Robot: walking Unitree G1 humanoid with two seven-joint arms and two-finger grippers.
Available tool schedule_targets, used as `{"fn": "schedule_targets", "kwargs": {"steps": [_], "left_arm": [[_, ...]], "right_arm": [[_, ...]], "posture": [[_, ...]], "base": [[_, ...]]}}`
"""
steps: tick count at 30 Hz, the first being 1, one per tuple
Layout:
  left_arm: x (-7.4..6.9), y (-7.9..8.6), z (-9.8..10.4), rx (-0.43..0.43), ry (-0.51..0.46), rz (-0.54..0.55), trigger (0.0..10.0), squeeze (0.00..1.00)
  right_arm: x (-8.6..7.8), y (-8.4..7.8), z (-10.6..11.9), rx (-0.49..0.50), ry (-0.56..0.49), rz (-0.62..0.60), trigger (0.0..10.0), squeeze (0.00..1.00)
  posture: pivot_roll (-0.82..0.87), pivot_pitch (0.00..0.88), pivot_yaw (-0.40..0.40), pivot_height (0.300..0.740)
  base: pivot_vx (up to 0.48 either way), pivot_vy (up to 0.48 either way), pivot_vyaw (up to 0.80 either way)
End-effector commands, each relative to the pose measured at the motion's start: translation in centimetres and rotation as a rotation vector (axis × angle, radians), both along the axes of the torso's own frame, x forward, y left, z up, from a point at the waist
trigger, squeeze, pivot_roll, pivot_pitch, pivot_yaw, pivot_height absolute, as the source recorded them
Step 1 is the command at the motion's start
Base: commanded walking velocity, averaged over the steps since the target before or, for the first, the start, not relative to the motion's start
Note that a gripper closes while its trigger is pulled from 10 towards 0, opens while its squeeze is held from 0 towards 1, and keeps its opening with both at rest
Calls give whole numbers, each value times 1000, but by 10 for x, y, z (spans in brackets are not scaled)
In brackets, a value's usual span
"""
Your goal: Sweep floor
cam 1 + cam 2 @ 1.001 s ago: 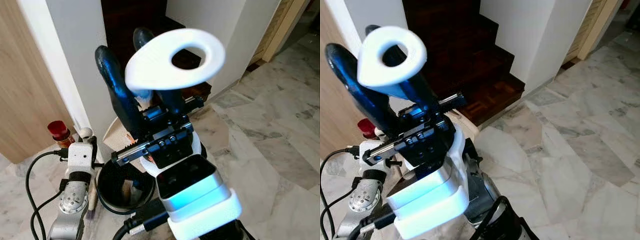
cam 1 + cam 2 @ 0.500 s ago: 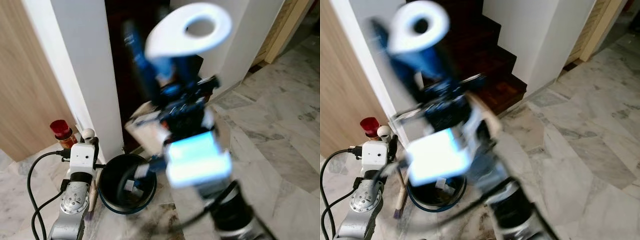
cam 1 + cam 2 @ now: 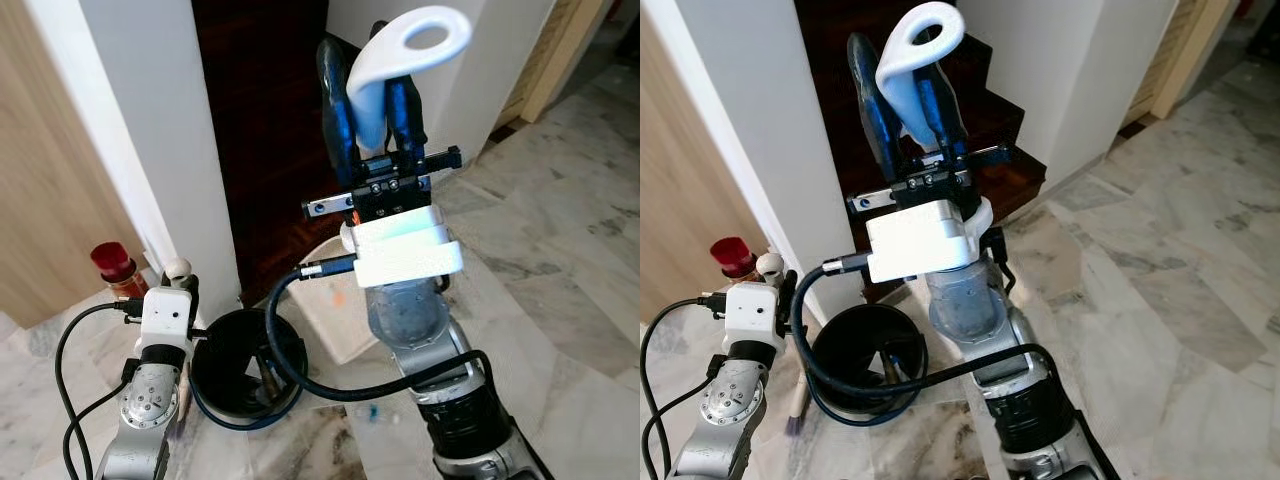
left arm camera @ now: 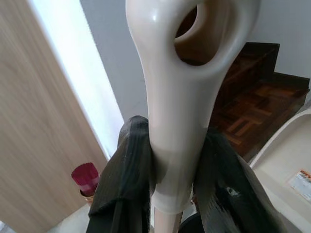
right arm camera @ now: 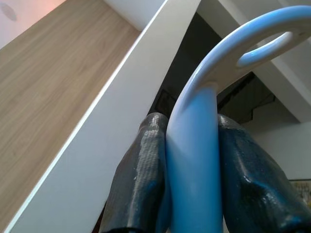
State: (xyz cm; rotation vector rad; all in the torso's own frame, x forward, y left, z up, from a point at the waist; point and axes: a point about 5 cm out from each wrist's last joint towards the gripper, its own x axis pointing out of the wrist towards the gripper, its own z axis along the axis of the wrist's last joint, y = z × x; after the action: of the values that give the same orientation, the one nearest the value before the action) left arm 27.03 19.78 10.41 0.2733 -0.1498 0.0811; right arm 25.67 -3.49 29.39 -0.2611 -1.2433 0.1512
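Beside the black bin (image 3: 240,372), the right gripper (image 3: 370,95) clamps a white handle (image 3: 405,45); the left gripper (image 4: 177,194) grips a cream handle (image 4: 184,87).

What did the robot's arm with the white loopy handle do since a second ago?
The right gripper, shut on the white handle, swung away from the camera toward the stairs, staying at about the same height. The left gripper stayed low beside the bin, holding its cream handle. The bin and red-capped bottle stayed put.
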Motion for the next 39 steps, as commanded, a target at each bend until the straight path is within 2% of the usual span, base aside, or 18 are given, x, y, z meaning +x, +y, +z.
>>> {"fn": "schedule_targets", "kwargs": {"steps": [1,3,5,6,7,10,12,14,15,17,18,20,22,23,24,29,34,39], "left_arm": [[0,0,8,21,-43,-17,10000,0],[0,-2,7,19,-37,-25,10000,0],[-1,-6,5,14,-28,-39,10000,0],[-1,-6,5,14,-28,-39,10000,0],[-1,-7,5,13,-26,-42,10000,0],[-2,-7,4,11,-20,-44,10000,0],[-3,-6,1,8,-7,-49,10000,0],[-4,-5,0,5,-2,-48,10000,0],[-4,-5,-1,-2,4,-44,10000,0],[-5,-4,-3,-12,10,-38,10000,0],[-5,-4,-3,-12,10,-38,10000,0],[-5,-2,-6,-34,21,-25,10000,0],[-6,-1,-8,-58,32,-14,10000,0],[-6,0,-9,-65,35,-9,10000,0],[-7,2,-14,-91,57,4,10000,0],[-11,7,-23,-136,95,27,10000,0],[-16,17,-32,-208,132,83,10000,0],[-18,18,-38,-252,154,78,10000,0]], "right_arm": [[2,-10,4,-5,-9,-53,10000,0],[11,-18,0,-6,46,-95,10000,0],[27,-36,-6,-21,112,-209,10000,0],[27,-36,-6,-21,112,-209,10000,0],[35,-51,-8,-9,138,-284,10000,0],[44,-69,-11,7,183,-382,10000,0],[55,-95,-23,34,289,-493,10000,0],[60,-106,-32,52,356,-533,10000,0],[64,-120,-47,86,457,-561,10000,0],[65,-133,-62,125,543,-578,10000,0],[65,-133,-62,125,543,-578,10000,0],[65,-147,-87,165,674,-586,10000,0],[65,-158,-108,258,801,-566,10000,0],[65,-161,-113,287,830,-573,10000,0],[64,-170,-132,397,928,-540,10000,0],[59,-184,-163,528,1053,-517,10000,0],[58,-180,-173,483,1070,-446,10000,0],[59,-175,-178,454,1071,-364,10000,0]], "posture": [[132,98,-65,740],[131,99,-65,740],[129,103,-65,740],[129,103,-65,740],[125,107,-65,740],[125,107,-65,740],[118,117,-60,740],[118,117,-60,740],[113,120,-59,740],[112,122,-58,740],[112,122,-58,740],[106,127,-55,740],[104,128,-55,740],[98,127,-54,740],[98,130,-55,740],[103,132,-54,740],[103,136,-53,740],[102,133,-49,740]], "base": [[0,0,0],[0,0,0],[0,0,0],[0,0,0],[0,0,0],[0,0,0],[0,0,0],[0,0,0],[0,0,0],[0,0,0],[0,0,0],[0,0,0],[0,0,0],[0,0,0],[0,0,0],[0,0,0],[0,0,0],[0,0,0]]}}
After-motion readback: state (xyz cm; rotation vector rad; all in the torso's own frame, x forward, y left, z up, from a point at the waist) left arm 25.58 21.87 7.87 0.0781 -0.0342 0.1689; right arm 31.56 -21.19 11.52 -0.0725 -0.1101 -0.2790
